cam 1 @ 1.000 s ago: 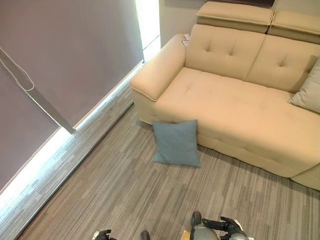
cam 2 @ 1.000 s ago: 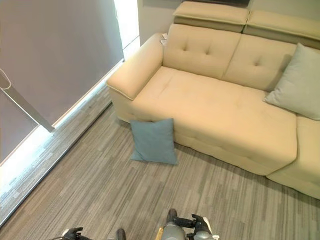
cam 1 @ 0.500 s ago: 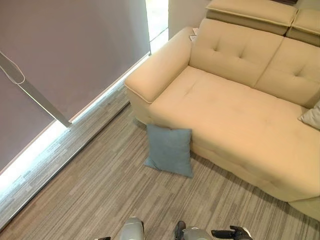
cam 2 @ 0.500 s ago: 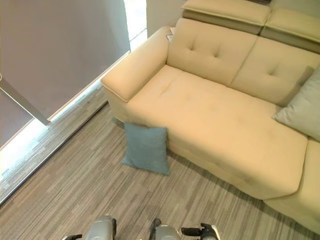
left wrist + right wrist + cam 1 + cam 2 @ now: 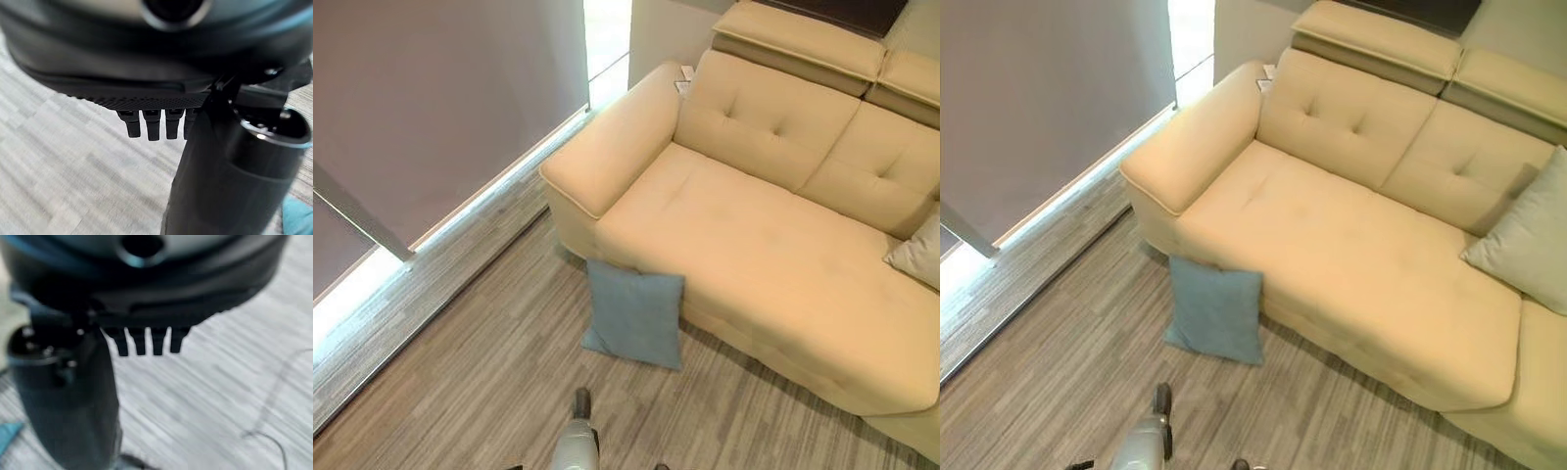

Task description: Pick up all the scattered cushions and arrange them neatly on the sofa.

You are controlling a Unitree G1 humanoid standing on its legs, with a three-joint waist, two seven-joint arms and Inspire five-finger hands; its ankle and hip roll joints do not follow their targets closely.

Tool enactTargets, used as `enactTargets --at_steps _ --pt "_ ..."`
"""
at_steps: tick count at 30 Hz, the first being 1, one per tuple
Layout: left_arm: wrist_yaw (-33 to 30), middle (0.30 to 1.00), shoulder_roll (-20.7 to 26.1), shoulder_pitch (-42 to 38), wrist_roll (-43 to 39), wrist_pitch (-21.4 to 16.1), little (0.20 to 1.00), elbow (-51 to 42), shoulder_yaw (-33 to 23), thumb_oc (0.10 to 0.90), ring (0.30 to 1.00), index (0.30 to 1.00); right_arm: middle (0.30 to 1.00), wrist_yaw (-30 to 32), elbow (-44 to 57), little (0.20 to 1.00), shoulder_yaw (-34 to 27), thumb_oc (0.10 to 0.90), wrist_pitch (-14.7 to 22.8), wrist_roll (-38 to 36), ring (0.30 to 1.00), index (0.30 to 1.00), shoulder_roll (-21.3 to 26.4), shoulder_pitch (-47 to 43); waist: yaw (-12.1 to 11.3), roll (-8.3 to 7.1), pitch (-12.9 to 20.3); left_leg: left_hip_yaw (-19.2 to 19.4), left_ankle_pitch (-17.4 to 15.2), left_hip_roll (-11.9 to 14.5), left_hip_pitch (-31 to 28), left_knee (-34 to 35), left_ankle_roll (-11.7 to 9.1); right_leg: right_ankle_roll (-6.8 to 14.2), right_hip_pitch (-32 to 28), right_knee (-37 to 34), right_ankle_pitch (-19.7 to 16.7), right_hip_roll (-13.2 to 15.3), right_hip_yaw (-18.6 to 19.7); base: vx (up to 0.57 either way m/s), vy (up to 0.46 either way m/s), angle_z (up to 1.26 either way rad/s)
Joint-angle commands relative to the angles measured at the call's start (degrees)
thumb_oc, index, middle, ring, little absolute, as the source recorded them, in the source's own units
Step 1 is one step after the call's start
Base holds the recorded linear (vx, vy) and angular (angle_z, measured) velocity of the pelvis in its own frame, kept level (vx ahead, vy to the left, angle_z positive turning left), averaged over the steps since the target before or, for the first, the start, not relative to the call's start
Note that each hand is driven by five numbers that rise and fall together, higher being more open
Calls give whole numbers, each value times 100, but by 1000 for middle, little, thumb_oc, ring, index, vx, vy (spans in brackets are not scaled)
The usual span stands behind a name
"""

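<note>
A blue cushion (image 5: 634, 313) stands on the wooden floor, leaning against the front of the beige sofa (image 5: 754, 235) near its left armrest. A pale grey-green cushion (image 5: 1528, 235) rests against the sofa's back at the right end. My left hand (image 5: 146, 98) hangs over the floor with its fingers (image 5: 151, 125) straight and nothing in them; a blue cushion corner (image 5: 298, 215) shows past its thumb (image 5: 230, 171). My right hand (image 5: 146, 313) is also open and empty above the floor, thumb (image 5: 68, 401) standing out beside the fingers.
A grey blind (image 5: 440, 88) covers the window wall on the left, with a bright strip along its foot and a slanted metal rod (image 5: 357, 211) before it. A small white thing (image 5: 683, 78) lies behind the left armrest. Bare floor (image 5: 460, 392) stretches before the sofa.
The camera has shifted, so sofa and blue cushion sit differently in the picture; neither moved on the floor. My right hand has dropped out of the eye views' lower edge.
</note>
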State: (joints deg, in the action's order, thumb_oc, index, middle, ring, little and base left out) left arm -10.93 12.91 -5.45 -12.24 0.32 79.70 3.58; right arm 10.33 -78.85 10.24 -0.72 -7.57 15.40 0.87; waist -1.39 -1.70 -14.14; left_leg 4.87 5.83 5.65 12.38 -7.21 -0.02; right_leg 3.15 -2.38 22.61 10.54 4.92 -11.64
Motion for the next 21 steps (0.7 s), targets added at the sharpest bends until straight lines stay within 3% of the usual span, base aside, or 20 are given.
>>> enactTargets --at_steps 1,4,6,8,9,10,11,12,14,15,16,17,18,19,20,21 --pt "-219 900 477 -18 19 -155 900 -445 149 800 900 900 900 86 471 900 -61 800 118 23 900 900 79 -34 5 81 -56 4 -641 -80 -211 -209 10 497 703 1111 -1380 773 504 312 201 23" --pt "-247 900 587 -192 47 -218 900 -663 227 800 900 900 900 81 680 900 18 800 175 22 900 900 43 10 209 111 -166 -66 -892 -226 -457 -202 51 393 1203 803 -1158 725 452 303 83 26" --pt "-296 900 646 -316 44 -270 900 -786 261 800 900 900 900 88 785 900 58 800 225 -21 900 900 35 -8 376 75 -289 -152 -1060 -378 -619 -232 56 369 1387 308 -889 440 590 281 -3 36" --pt "-309 900 696 -402 58 -306 900 -873 284 800 900 900 900 91 864 900 77 800 234 -93 900 900 65 1 562 8 -355 -245 -1235 -563 -817 -230 62 421 1649 -442 -970 177 766 269 -9 25" --pt "-309 900 696 -402 58 -306 900 -873 284 800 900 900 900 91 864 900 77 800 234 -93 900 900 66 1 563 10 -360 -246 -1237 -561 -821 -231 61 421 1642 -444 -970 176 764 393 -2 37" --pt "-274 900 748 -463 79 -330 900 -883 280 800 900 900 900 82 950 900 91 800 249 -53 900 900 117 3 684 -50 -365 -293 -1451 -721 -1130 -179 36 500 1948 -1048 -1224 189 438 392 9 40" --pt "-248 900 756 -450 97 -325 900 -876 265 800 900 900 900 62 992 900 103 800 239 -8 900 900 126 22 723 -34 -363 -298 -1537 -748 -1270 -159 16 516 1997 -1194 -1265 226 109 397 8 34" --pt "-247 900 754 -447 97 -325 900 -876 265 800 900 900 900 62 995 900 103 800 237 -7 900 900 129 26 740 -20 -370 -317 -1547 -735 -1281 -160 13 514 1974 -1202 -1259 219 85 222 8 19" --pt "-222 900 758 -418 140 -312 900 -845 239 800 900 900 900 50 1039 900 113 800 259 108 900 900 179 50 734 -31 -331 -266 -1671 -814 -1454 -208 -22 503 1923 -1269 -1301 379 -754 311 -14 11" --pt "-203 900 744 -353 359 -274 900 -798 287 800 900 900 900 35 999 900 117 800 259 194 900 900 220 127 737 -45 -186 -235 -1832 -859 -1562 -290 -39 360 1675 -1393 -1202 368 -905 475 -48 10" --pt "-206 900 712 -291 447 -259 900 -740 290 800 900 900 900 53 995 900 96 800 292 188 900 900 243 119 753 7 -102 -288 -1862 -825 -1666 -386 -105 282 1582 -1391 -1128 226 -758 429 -57 20" --pt "-178 900 688 -241 463 -262 900 -719 277 800 900 900 900 45 994 900 80 800 283 199 900 900 263 118 761 6 -51 -287 -1779 -817 -1619 -538 -187 258 1498 -1478 -1134 206 -753 327 -55 22" --pt "-158 900 582 -165 375 -300 900 -741 252 800 900 900 900 87 1025 900 77 800 313 198 900 900 348 36 686 17 -128 -146 -1419 -692 -1247 -1748 -482 165 1233 -1542 -1082 182 -718 178 -61 23" --pt "-138 900 533 -156 340 -302 900 -751 255 800 900 900 900 103 1115 900 104 800 332 181 900 900 382 -42 621 -17 -216 -142 -1137 -597 -872 -2456 -611 83 1140 -1550 -1034 162 -654 109 -56 14" --pt "-139 900 536 -160 340 -302 900 -750 255 800 900 900 900 103 1115 900 103 800 331 181 900 900 379 -45 637 -36 -198 -151 -1108 -622 -844 -2444 -606 85 1162 -1558 -1047 187 -662 17 -41 0" --pt "-135 900 519 -168 324 -297 900 -760 273 800 900 900 900 122 1183 900 127 800 337 160 900 900 408 -110 585 -74 -269 -169 -945 -567 -542 -3032 -663 -6 1127 -1528 -997 175 -571 -5 -31 -21"
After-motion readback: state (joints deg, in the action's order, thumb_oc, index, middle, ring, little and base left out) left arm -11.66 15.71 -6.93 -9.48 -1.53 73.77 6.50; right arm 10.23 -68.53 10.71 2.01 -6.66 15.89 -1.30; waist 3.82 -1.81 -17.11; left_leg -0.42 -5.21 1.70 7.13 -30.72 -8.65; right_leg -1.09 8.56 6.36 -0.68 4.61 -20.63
